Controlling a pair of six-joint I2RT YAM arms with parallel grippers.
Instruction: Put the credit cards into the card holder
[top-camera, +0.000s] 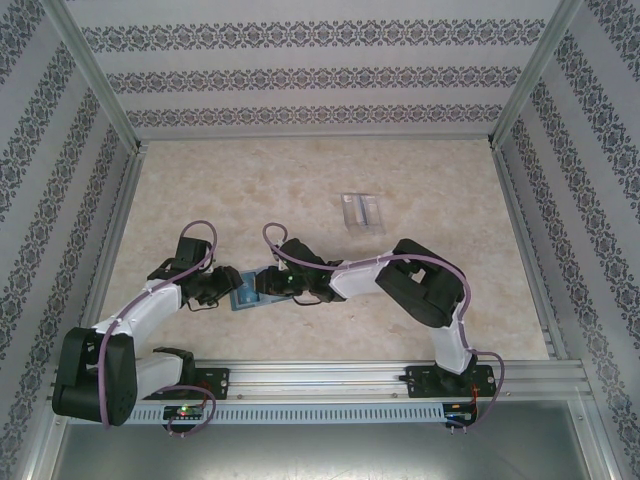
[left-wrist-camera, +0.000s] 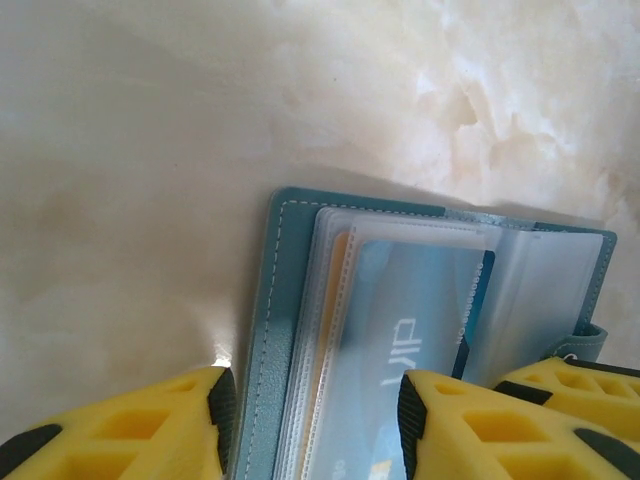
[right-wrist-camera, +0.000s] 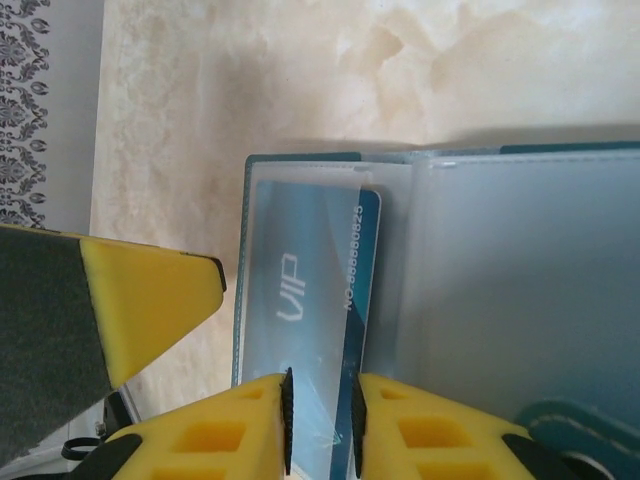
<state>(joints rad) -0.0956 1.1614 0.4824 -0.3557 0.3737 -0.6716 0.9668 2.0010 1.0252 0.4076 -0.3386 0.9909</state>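
credit card (right-wrist-camera: 366, 250), half hidden in a card holder (left-wrist-camera: 275, 300) sleeve (right-wrist-camera: 290, 230), right gripper (right-wrist-camera: 320, 430) opening over it; left gripper (left-wrist-camera: 315, 412) spread astride the holder.

A clear plastic stand (top-camera: 361, 212) sits on the beige marbled tabletop (top-camera: 250, 190), toward one o'clock from its centre. Floral-striped wall panels (top-camera: 300, 70) enclose the table.

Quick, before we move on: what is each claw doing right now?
Left gripper: open, straddling the teal card holder edge.
Right gripper: opening over the blue VIP card.
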